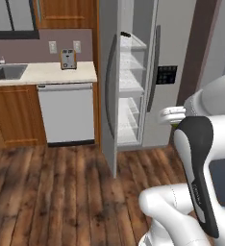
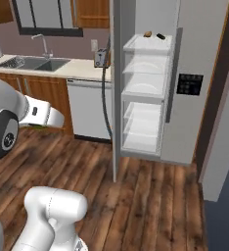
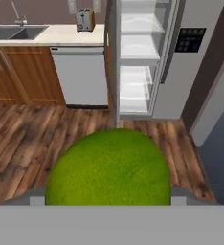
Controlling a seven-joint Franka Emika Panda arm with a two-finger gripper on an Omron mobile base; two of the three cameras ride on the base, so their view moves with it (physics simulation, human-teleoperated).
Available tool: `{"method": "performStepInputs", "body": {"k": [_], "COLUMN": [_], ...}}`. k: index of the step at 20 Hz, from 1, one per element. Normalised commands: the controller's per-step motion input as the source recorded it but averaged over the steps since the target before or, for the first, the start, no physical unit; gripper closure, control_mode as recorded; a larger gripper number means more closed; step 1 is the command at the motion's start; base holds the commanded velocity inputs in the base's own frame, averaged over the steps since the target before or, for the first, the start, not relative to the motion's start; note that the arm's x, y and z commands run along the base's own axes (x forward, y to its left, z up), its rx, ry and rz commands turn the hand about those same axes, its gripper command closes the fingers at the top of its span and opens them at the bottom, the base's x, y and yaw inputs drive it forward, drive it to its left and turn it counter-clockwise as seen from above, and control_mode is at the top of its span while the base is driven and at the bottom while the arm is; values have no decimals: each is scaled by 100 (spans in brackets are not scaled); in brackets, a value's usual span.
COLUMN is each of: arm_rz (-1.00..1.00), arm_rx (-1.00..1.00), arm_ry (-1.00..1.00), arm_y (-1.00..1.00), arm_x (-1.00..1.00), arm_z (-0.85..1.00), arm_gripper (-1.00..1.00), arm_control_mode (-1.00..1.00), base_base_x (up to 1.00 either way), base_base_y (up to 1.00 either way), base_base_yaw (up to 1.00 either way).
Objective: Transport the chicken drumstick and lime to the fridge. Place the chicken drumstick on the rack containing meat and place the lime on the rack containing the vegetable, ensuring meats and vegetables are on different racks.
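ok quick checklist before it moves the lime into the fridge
1. Lime in the gripper: ok. It sits right at the camera in the hand view, between the fingers.
2. Fridge door open: ok. The left door is swung out and the white shelves show.
3. Path to the fridge: ok. Bare wood floor lies between base and fridge.
4. Meat rack found: cannot tell. Two small things, one brown and one dark, sit on the top shelf, too small to name.
5. Vegetable rack found: cannot tell. No vegetable is visible on the lower shelves.
6. Within reach: not ok. The fridge is across the floor.
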Motion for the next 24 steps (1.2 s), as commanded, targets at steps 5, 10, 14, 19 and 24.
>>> {"method": "performStepInputs", "body": {"k": [5, 10, 14, 19, 24], "arm_rz": [0, 0, 0, 0, 0], "arm_rx": [0, 0, 0, 0, 0], "arm_ry": [0, 0, 0, 0, 0], "arm_y": [0, 0, 0, 0, 0], "arm_x": [0, 0, 0, 0, 0], "arm_z": [0, 0, 0, 0, 0], "arm_gripper": [100, 100, 100, 100, 100], "arm_control_mode": [100, 100, 100, 100, 100], "base_base_x": [93, 65, 100, 100, 100], "base_base_y": [-100, -97, -66, -48, -18], "base_base_yaw": [29, 24, 13, 13, 11]}}
